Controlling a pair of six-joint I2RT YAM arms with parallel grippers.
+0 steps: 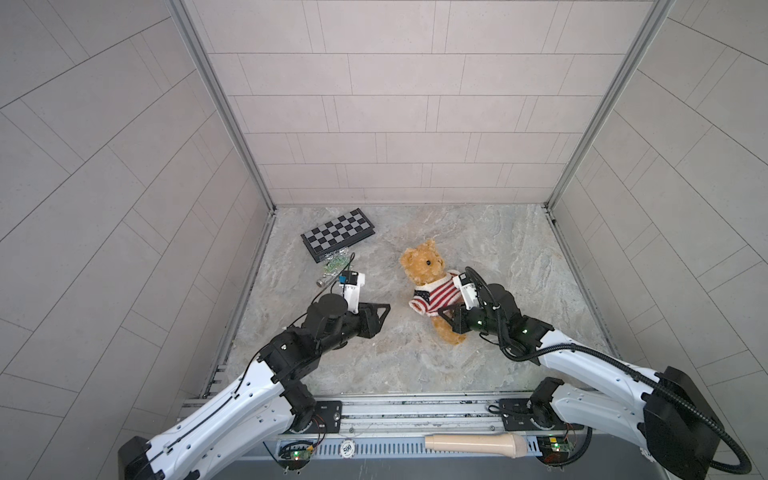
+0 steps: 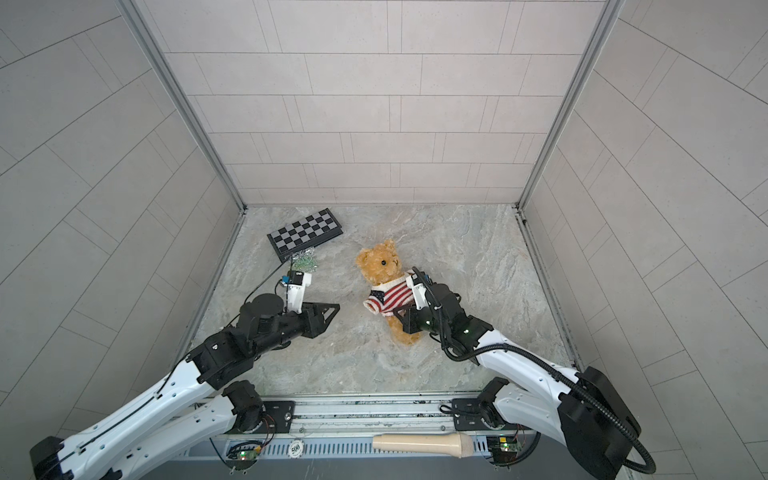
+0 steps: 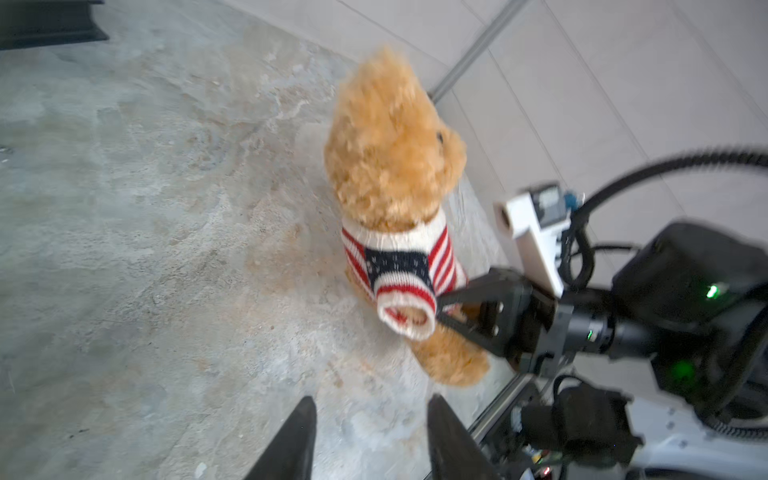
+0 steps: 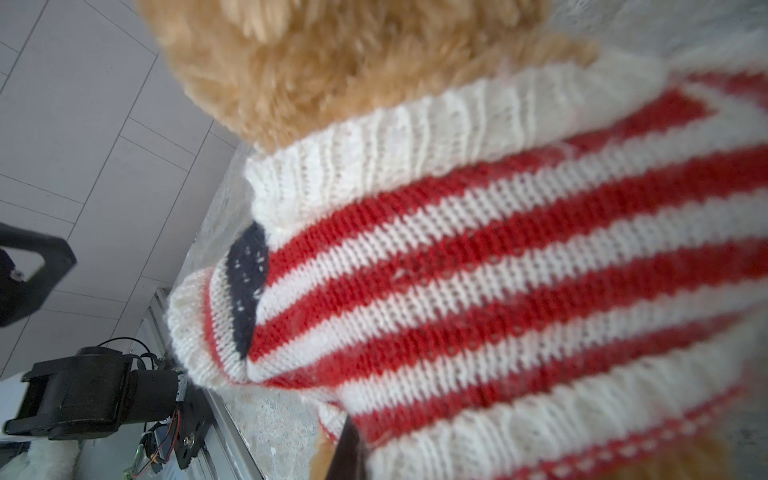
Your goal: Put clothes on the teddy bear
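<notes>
The teddy bear sits on the marble floor. It wears a red-and-white striped sweater with a navy patch. An empty sleeve sticks out to the bear's side. My right gripper is at the sweater's lower hem, shut on the knit; the sweater fills the right wrist view, with one dark finger under the hem. My left gripper hovers to the left of the bear, open and holding nothing.
A folded chessboard lies at the back left, with a clear bag of green pieces and a small metal cylinder beside it. On the front rail rest a beige microphone and a poker chip. Tiled walls enclose three sides.
</notes>
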